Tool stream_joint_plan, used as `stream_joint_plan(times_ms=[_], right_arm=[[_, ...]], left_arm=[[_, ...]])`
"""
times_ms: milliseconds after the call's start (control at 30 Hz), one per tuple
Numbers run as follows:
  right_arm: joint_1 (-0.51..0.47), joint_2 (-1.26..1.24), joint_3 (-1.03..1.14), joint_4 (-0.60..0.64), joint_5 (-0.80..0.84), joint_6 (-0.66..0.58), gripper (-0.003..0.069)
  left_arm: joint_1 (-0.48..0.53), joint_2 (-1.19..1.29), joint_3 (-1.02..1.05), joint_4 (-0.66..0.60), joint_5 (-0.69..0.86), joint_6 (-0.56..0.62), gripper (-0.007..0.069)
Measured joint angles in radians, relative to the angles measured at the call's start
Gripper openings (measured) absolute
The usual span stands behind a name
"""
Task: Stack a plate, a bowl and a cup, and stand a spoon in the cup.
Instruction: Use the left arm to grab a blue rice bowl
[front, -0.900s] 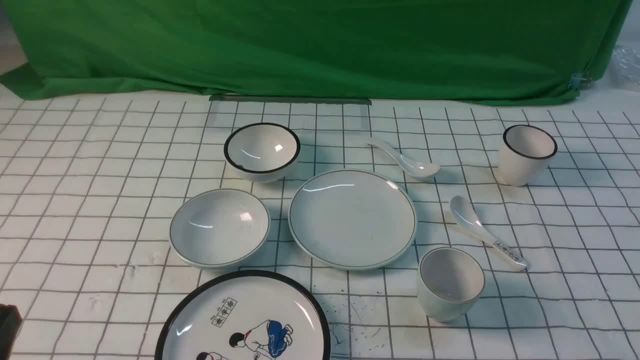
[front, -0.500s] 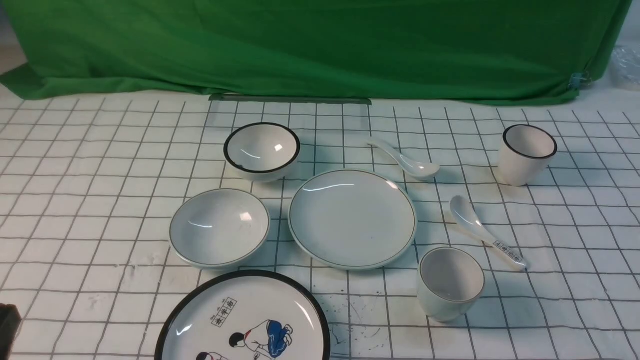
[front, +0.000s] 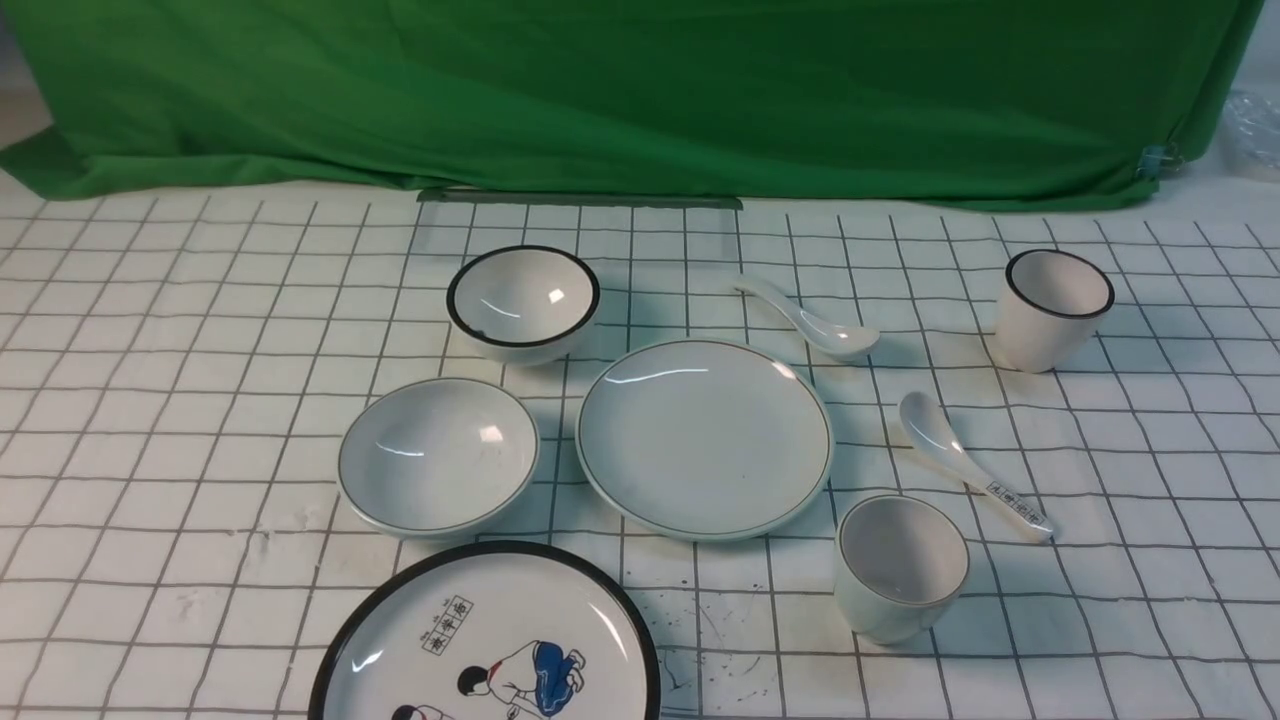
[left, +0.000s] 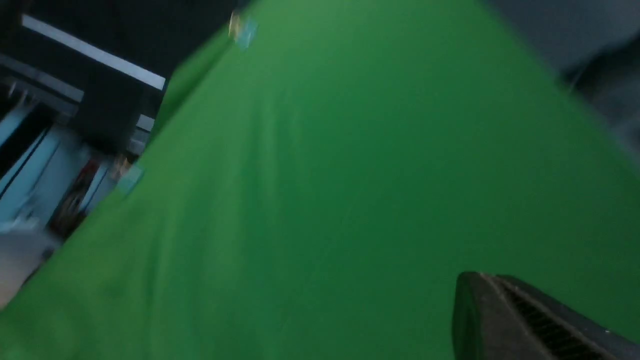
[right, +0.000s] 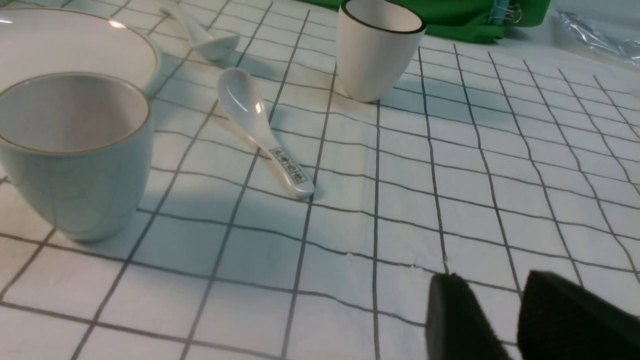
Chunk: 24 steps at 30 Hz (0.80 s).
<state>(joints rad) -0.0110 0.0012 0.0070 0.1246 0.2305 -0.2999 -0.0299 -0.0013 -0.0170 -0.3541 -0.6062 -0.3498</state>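
Observation:
The plate (front: 705, 438) lies at the table's middle with nothing on it. The shallow bowl (front: 438, 455) sits just left of it, and the squat cup (front: 902, 565) stands upright at its front right. The plain spoon (front: 810, 318) rests behind the plate. Neither gripper shows in the front view. My left gripper (left: 480, 276) is shut on nothing and faces the green cloth. My right gripper (right: 492, 280) is open and empty, low over the table to the right of the cup (right: 75, 150), with the plate (right: 125, 35) and the spoon (right: 200, 35) beyond.
A black-rimmed bowl (front: 523, 300) stands behind the shallow bowl. A cartoon plate (front: 485, 640) lies at the front edge. A labelled spoon (front: 970, 465) lies right of the plate. A black-rimmed cup (front: 1055, 308) stands at the far right. A green cloth (front: 640, 90) hangs at the back.
The dark piece of the left arm at the front view's lower left corner has gone out of frame. The tableware has not moved.

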Motion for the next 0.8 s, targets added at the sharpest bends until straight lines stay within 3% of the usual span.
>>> stream_joint_plan(times_ms=[33, 133, 267, 333, 367, 467, 567, 800], right_arm=[[0.000, 0.000, 0.000, 0.003, -0.001, 0.006, 0.0237], [0.000, 0.000, 0.000, 0.064, -0.016, 0.080, 0.0237], [0.000, 0.000, 0.000, 0.220, -0.151, 0.300, 0.0237], [0.000, 0.000, 0.000, 0.264, -0.249, 0.426, 0.0237], [0.000, 0.000, 0.000, 0.267, -0.268, 0.435, 0.0237], [0.000, 0.000, 0.000, 0.286, -0.400, 0.509, 0.0237], [0.000, 0.000, 0.000, 0.288, -0.475, 0.525, 0.0237], [0.000, 0.000, 0.000, 0.289, -0.637, 0.518, 0.0237]], left_arm=[[0.000, -0.001, -0.053, 0.022, 0.013, -0.026, 0.0004], [0.000, 0.047, -0.254, 0.125, 0.241, -0.045, 0.0004], [0.000, 0.274, -0.581, 0.236, 0.753, -0.028, 0.0003], [0.000, 0.466, -0.748, 0.225, 1.042, 0.053, 0.0003], [0.000, 0.527, -0.792, 0.217, 1.097, 0.073, 0.0003], [0.000, 0.863, -0.949, 0.123, 1.459, 0.272, 0.0003], [0.000, 1.110, -0.974, 0.077, 1.509, 0.405, 0.0003], [-0.047, 1.415, -0.982, 0.099, 1.371, 0.455, 0.0003]])
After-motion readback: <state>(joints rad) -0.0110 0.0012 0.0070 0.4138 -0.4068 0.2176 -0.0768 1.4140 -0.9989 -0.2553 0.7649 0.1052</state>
